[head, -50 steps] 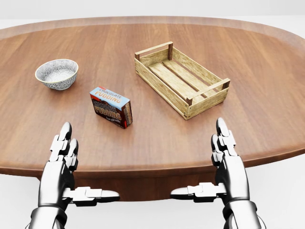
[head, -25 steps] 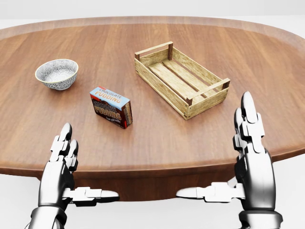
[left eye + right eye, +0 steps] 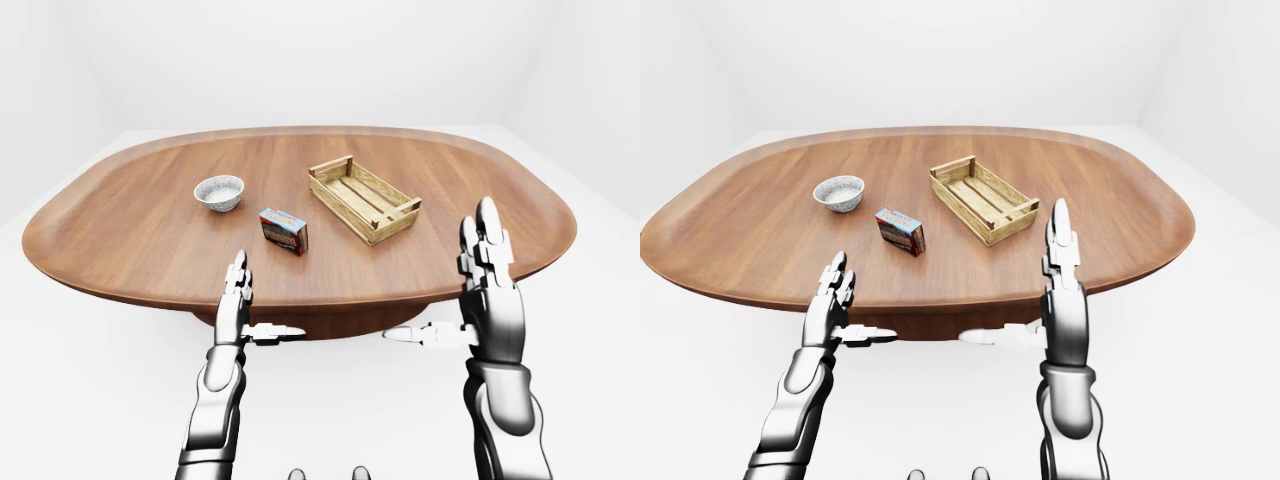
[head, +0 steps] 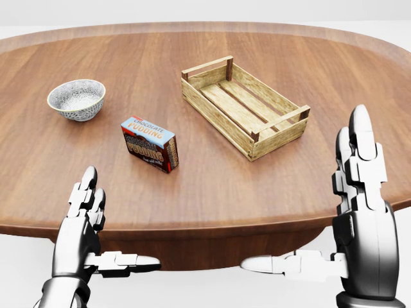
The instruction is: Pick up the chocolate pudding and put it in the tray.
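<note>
Both open hands well short of pudding box (image 4: 149, 144); right hand (image 4: 359, 192) higher.

Right hand (image 4: 359, 212) risen and drifted toward the right edge of the head view since a second ago, fingertips now level with the near corner of the tray (image 4: 244, 106) instead of below it. Fingers straight and spread as before, thumb out to the left, but higher and larger in the picture.

My hands (image 4: 80, 221) look like black and white plastic; the table (image 4: 212, 186) is smooth polished wood, the tray (image 4: 244, 106) rough matt slats.
</note>
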Controlling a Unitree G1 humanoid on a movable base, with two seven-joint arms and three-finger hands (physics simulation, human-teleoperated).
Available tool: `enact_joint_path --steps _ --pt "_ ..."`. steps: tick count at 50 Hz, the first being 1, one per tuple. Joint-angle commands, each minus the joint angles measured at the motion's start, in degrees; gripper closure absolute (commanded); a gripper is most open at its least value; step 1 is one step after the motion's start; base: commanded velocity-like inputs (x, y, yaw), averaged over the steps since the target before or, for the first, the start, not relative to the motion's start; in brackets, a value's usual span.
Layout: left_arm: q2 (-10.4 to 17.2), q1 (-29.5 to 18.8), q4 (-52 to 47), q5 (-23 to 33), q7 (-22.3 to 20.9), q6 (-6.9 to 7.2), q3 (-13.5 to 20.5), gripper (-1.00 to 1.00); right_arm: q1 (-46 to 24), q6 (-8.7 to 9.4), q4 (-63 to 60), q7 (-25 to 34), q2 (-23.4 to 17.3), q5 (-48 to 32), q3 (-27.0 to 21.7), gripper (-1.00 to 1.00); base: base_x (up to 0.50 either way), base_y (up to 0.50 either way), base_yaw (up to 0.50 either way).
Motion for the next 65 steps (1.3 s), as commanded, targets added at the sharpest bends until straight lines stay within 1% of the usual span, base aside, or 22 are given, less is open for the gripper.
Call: enact_joint_path --steps 1,7,18,28,37,42,47,48,51,58,60,61,63,65 --pt "0.01 -0.18 0.36 0.05 0.11 -0.03 0.02 -1.00 0.23 0.00 -0.78 -0.12 0.01 -0.49 0.14 -1.00 0.00 0.00 0.00" --pt "0.00 -0.14 0.29 0.11 0.17 -0.03 -0.03 -1.00 0.32 0.00 -0.71 -0.06 -0.01 -0.37 0.15 -1.00 0.00 0.00 0.00" --pt "-0.04 -0.05 0.41 0.18 0.21 -0.34 -0.10 -1.00 0.46 0.00 -0.62 0.16 -0.05 -0.10 0.18 -1.00 0.00 0.18 0.00" --pt "0.03 -0.10 0.16 0.11 0.14 -0.07 -0.01 -1.00 0.27 0.00 -0.40 0.19 0.01 -0.15 0.44 -1.00 0.00 0.20 0.00" --pt "0.03 -0.18 0.43 0.16 0.12 -0.27 0.00 -1.00 0.10 0.00 0.27 0.22 -0.09 0.06 0.38 -1.00 0.00 0.20 0.00" --pt "0.02 -0.14 0.06 0.15 0.15 0.08 -0.01 -1.00 0.04 0.00 0.19 0.30 -0.06 0.15 0.38 -1.00 0.00 0.20 0.00" --pt "0.02 -0.08 -0.05 0.15 0.14 0.14 -0.02 -1.00 0.02 0.00 0.60 0.37 -0.09 0.42 0.40 -1.00 0.00 0.20 0.00" --pt "0.02 -0.13 0.21 0.18 0.13 -0.10 -0.02 -1.00 -0.05 0.00 1.02 0.44 -0.13 0.57 0.38 -1.00 0.00 0.20 0.00" --pt "0.04 -0.25 0.11 0.15 0.16 0.12 0.02 -1.00 -0.12 0.00 1.05 0.54 -0.12 0.58 0.47 -1.00 0.00 0.19 0.00" --pt "0.05 -0.25 0.09 0.17 0.15 0.12 0.01 -1.00 -0.26 0.00 1.18 0.76 -0.13 1.22 0.41 -1.00 0.00 0.03 0.00" --pt "0.03 -0.33 0.37 0.17 0.18 -0.07 0.03 -1.00 -0.30 0.00 1.32 0.82 -0.13 1.39 0.44 -1.00 0.00 0.00 0.00" --pt "0.04 -0.53 0.91 0.18 0.25 -0.41 0.09 -1.00 -0.60 0.00 2.02 1.16 -0.23 1.47 0.67 -1.00 0.27 0.00 0.00" --pt "0.04 -0.43 0.48 0.17 0.28 -0.06 0.05 -1.00 -0.53 0.00 1.82 1.20 -0.21 1.34 0.79 -1.00 0.29 0.00 0.00" --pt "0.03 -0.40 0.44 0.20 0.29 -0.06 0.02 -1.00 -0.57 0.00 1.97 1.20 -0.24 1.43 0.70 -1.00 0.29 0.00 0.00"
